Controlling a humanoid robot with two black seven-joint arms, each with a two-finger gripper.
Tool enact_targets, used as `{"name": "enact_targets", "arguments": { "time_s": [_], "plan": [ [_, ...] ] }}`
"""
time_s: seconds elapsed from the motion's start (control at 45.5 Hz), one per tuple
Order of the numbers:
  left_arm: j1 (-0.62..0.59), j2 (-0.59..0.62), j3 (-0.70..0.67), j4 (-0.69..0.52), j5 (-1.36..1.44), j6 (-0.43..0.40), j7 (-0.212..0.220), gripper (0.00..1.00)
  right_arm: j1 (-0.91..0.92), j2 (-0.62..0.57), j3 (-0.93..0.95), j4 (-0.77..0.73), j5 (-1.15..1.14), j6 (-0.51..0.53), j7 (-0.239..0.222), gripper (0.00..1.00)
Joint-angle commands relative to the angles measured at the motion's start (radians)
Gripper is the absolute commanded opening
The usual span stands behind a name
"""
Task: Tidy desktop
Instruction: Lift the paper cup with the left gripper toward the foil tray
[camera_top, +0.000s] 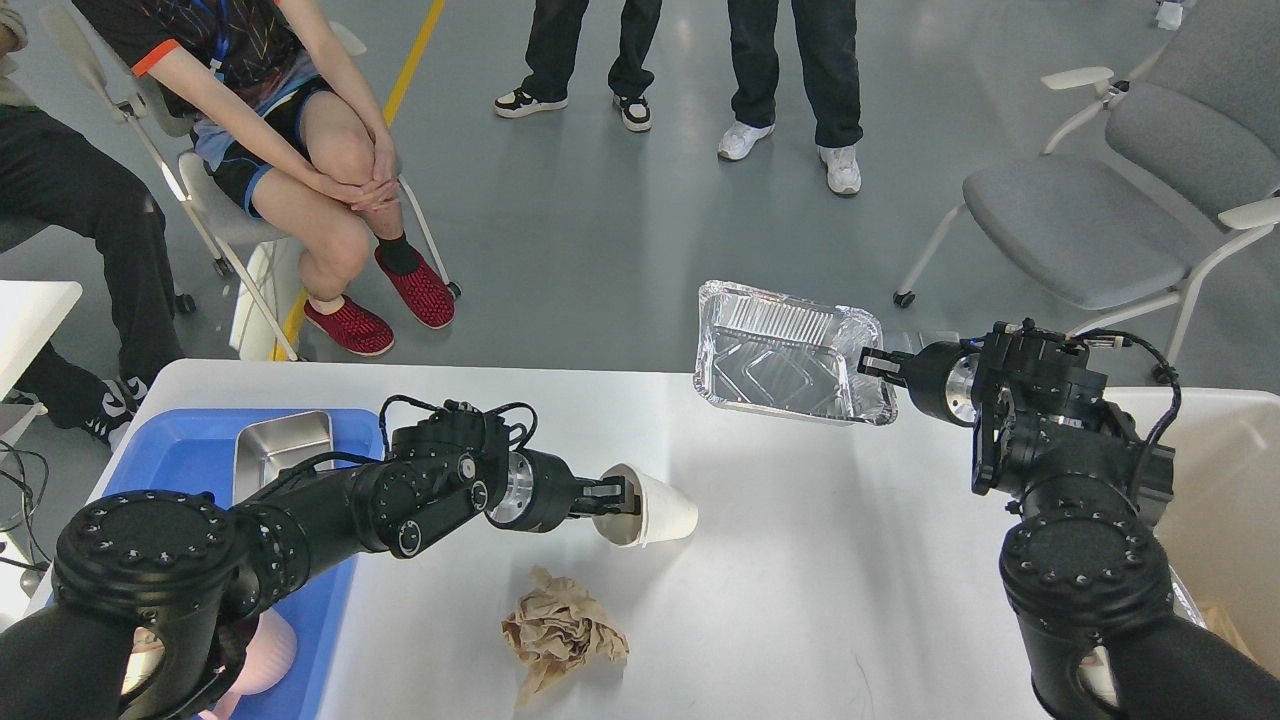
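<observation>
Desktop (800, 560), white, fills the lower view; near edge cut off.
Right gripper (872, 364) pinches foil tray (785, 352) over the far edge. Left gripper (612, 494), fingertips hidden inside tipped paper cup (652, 506), grips its rim. Crumpled brown paper (560, 632) near centre.

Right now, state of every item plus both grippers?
left gripper: shut on the paper cup's rim
paper cup: tipped on its side, mouth toward the left gripper
right gripper: shut on the foil tray's rim
foil tray: empty, held tilted above the desktop's far edge
crumpled brown paper: lying loose
steel tray: empty, in the blue tray
</observation>
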Motion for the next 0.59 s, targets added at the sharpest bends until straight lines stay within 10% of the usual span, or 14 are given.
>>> {"name": "enact_targets", "arguments": {
  "time_s": [0.0,0.571],
  "plan": [
    [-0.001,0.000,0.002,0.001,0.001,0.004,0.003,0.01,0.000,0.000,0.000,0.000,0.003,-0.007,-0.001,0.00],
    [-0.029,0.006,0.033,0.001,0.001,0.006,-0.009,0.01,0.004,0.003,-0.003,0.061,0.003,0.038,0.015,0.00]
  ]
}}
